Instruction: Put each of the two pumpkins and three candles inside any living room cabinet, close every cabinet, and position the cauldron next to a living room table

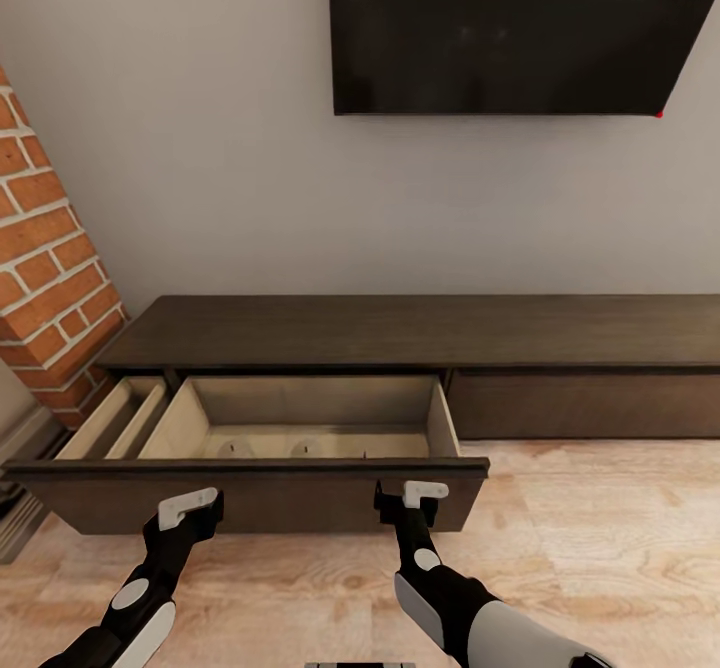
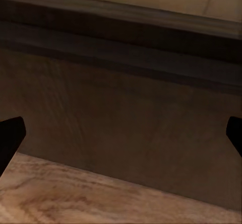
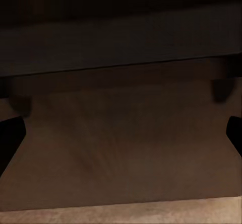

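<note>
Cabinet [image 1: 420, 333] of dark-grained wood, wide drawer [image 1: 250, 493] open, smooth beige interior

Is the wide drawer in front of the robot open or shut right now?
Open. The wide drawer is pulled well out from the cabinet, exposing its pale interior with candles on the bottom.

The drawer front [image 1: 250, 493] hides most of the candles [image 1: 235, 448].
</note>
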Available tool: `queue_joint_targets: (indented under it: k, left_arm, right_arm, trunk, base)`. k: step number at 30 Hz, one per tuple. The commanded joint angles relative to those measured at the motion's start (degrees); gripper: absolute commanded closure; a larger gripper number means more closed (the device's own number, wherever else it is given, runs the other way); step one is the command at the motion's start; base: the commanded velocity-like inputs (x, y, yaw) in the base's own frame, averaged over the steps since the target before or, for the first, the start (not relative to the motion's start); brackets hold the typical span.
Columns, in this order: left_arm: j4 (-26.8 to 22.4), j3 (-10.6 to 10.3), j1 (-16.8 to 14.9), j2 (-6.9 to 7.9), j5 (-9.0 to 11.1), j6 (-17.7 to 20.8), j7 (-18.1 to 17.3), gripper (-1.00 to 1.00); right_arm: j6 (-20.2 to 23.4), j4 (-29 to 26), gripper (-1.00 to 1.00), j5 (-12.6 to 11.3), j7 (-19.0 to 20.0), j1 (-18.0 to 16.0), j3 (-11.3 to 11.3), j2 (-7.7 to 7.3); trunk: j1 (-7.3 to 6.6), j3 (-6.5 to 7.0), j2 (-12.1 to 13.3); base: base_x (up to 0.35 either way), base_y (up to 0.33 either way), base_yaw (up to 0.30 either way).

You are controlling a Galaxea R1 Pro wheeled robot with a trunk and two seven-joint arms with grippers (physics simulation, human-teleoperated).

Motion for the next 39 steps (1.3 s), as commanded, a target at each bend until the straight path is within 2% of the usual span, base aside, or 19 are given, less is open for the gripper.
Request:
queue_joint_targets:
  k: [1, 16, 39]
  left_arm:
    - [0.0, -0.3, -0.1, 0.09, 0.6, -0.3, 0.4, -1.0]
    - [0.0, -0.3, -0.1, 0.09, 0.6, -0.3, 0.4, -1.0]
    - [0.0, -0.3, -0.1, 0.09, 0.6, -0.3, 0.4, -1.0]
  right_arm:
    - [-0.3, 0.1, -1.0, -0.5, -0.3, -0.1, 0.4, 0.0]
    - [-0.3, -0.1, -1.0, -0.5, -0.2, -0.1, 0.5, 0.0]
    - [-0.3, -0.2, -1.0, -0.5, -0.3, -0.1, 0.5, 0.0]
  trunk:
    - [0.0, -0.04, 0.0]
    - [0.0, -0.04, 0.0]
    - [0.0, -0.04, 0.0]
  base:
    - [0.081, 0.0, 0.0]
    - [0.081, 0.0, 0.0]
    - [0.273, 0.0, 0.0]
